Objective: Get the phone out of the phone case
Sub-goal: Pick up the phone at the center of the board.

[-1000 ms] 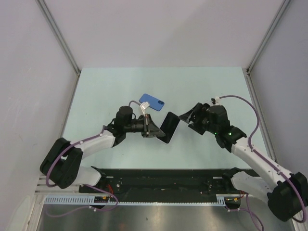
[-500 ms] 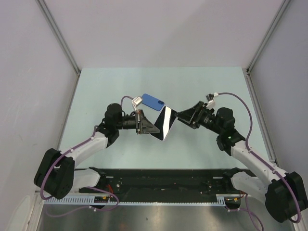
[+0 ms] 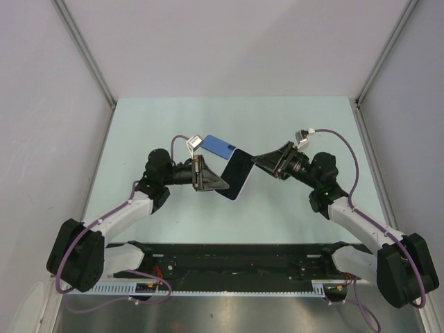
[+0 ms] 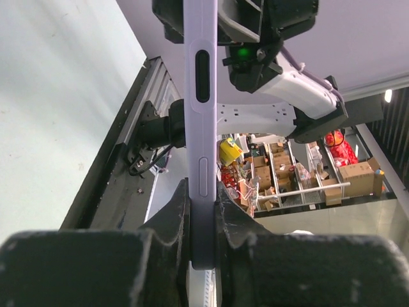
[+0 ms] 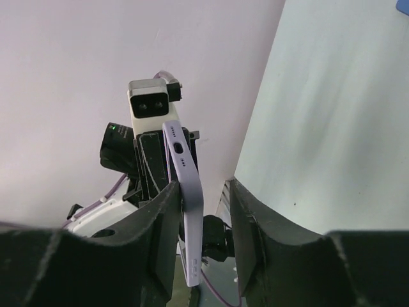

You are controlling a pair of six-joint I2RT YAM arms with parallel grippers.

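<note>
Pinching phone [image 3: 234, 175] in left jaws, right jaws straddling its opposite end

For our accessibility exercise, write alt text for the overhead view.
Two arms meet at a tilted phone: the left claw grips one edge, the right claw is at its opposite corner. A blue rectangular item lies on the table behind.

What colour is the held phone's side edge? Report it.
Pale lavender. The phone shows it best in the left wrist view.
</note>
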